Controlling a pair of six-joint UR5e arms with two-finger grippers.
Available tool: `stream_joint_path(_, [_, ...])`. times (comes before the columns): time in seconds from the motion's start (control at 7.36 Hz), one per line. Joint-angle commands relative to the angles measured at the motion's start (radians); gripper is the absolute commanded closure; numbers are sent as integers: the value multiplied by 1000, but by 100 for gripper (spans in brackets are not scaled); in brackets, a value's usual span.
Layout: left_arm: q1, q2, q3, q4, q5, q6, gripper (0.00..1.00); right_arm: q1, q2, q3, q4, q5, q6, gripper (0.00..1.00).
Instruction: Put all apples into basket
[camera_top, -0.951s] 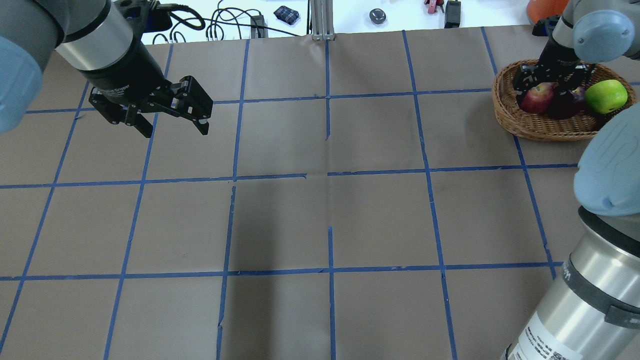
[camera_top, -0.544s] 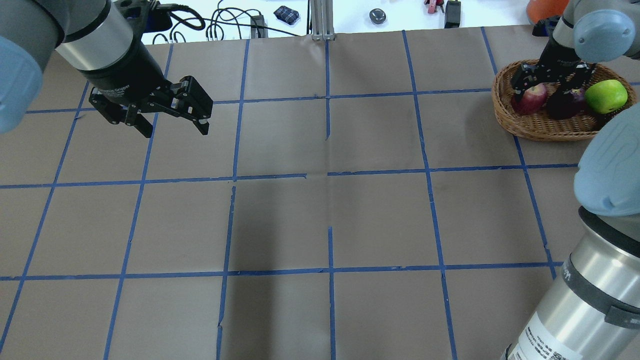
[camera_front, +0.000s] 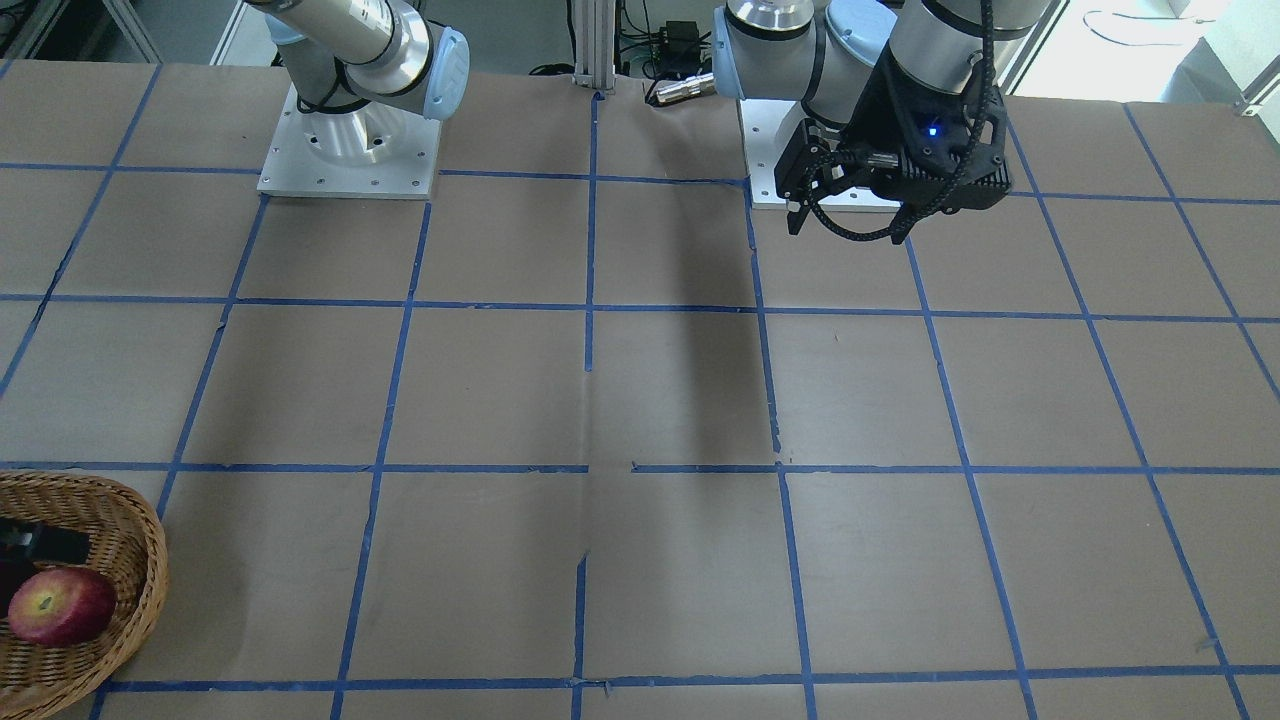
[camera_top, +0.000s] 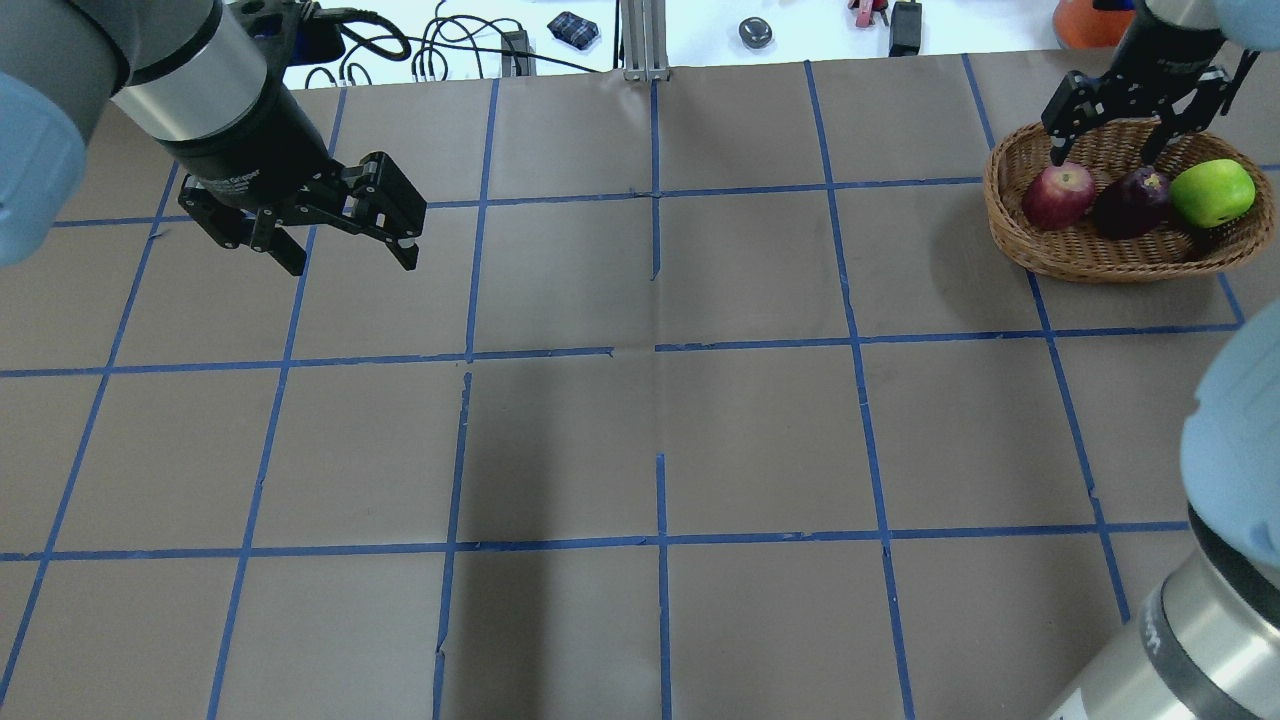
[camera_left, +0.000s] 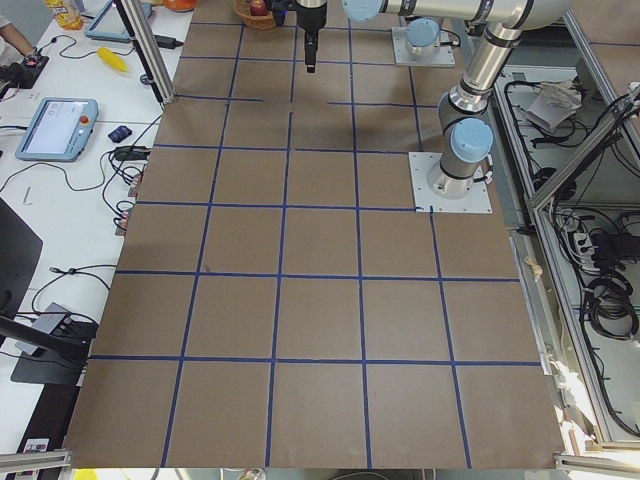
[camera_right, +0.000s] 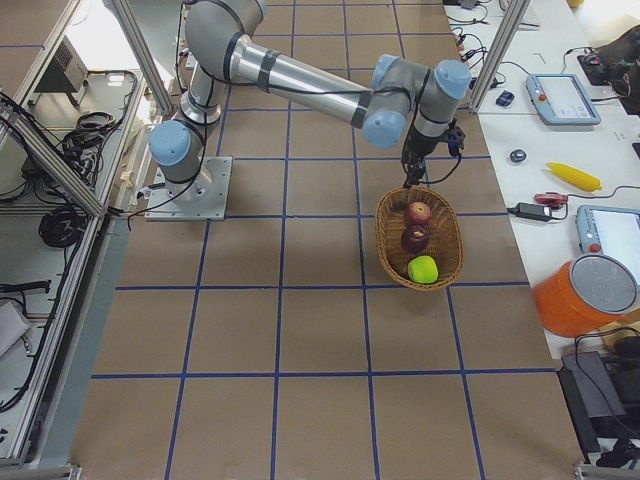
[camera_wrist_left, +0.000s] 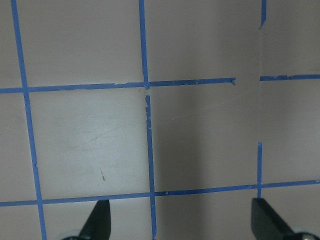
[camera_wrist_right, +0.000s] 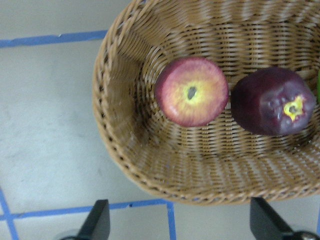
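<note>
The wicker basket (camera_top: 1100, 262) stands at the table's far right and holds all three apples. The red apple (camera_top: 1058, 195), the dark purple apple (camera_top: 1130, 203) and the green apple (camera_top: 1212, 192) lie in a row inside it. My right gripper (camera_top: 1108, 158) hangs open and empty above the basket's far rim. Its wrist view shows the red apple (camera_wrist_right: 191, 91) and the purple apple (camera_wrist_right: 274, 101) lying in the basket (camera_wrist_right: 120, 145). My left gripper (camera_top: 352, 258) is open and empty above the table's far left, over bare paper.
Brown paper with blue tape grid lines covers the table (camera_top: 640, 420). Cables and small devices (camera_top: 450, 45) lie beyond the far edge. An orange container (camera_right: 580, 300) stands off the table near the basket. My right arm's elbow (camera_top: 1235, 450) looms at the near right.
My right gripper has let go of the red apple and risen out of the basket toward its far rim. The red apple now rests in the basket. The left arm has not moved.
</note>
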Motion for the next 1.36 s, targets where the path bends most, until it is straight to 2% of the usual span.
stream_joint_path(0.0, [0,0,0,0,0,0,0,128,-201,11,197,4,124,0])
stream_joint_path(0.27, [0,0,0,0,0,0,0,260,-299,89,205,2,233,0])
stream_joint_path(0.54, [0,0,0,0,0,0,0,268,-396,222,188,22,221,0])
stream_joint_path(0.82, [0,0,0,0,0,0,0,268,-421,306,121,28,224,0])
stream_joint_path(0.95, [0,0,0,0,0,0,0,268,-422,304,100,31,223,0])
stream_joint_path(1.09, [0,0,0,0,0,0,0,270,-421,297,101,98,221,0])
stream_joint_path(1.22, [0,0,2,0,0,0,0,268,-421,295,99,94,224,0])
